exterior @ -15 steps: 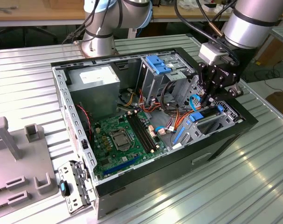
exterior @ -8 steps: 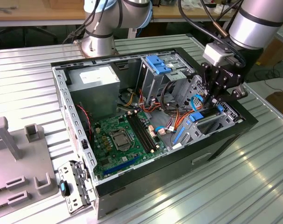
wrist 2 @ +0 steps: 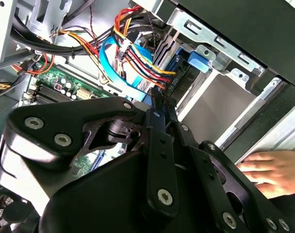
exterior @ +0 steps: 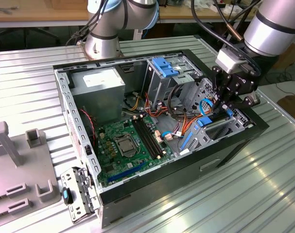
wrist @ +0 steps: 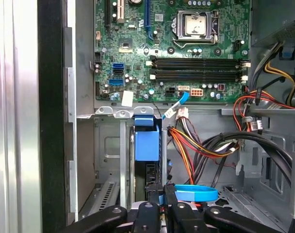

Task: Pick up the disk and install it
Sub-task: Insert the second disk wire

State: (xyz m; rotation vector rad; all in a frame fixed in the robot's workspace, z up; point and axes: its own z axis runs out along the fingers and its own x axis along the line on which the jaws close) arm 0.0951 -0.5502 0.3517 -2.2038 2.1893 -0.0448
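Ribbed metal table [exterior: 196, 204] bears the case [exterior: 186, 160]; gripper [exterior: 220, 108] pinching the blue cable.

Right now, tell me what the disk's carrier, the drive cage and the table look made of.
Disk: its carrier looks like moulded plastic, uniformly bright blue and matte. The tool sits at its end.
Drive cage: apparently bare sheet metal, grey with punched slots and folded edges.
Table: likely aluminium or steel, ribbed silver slats with streaky reflections; the alloy can't be told.
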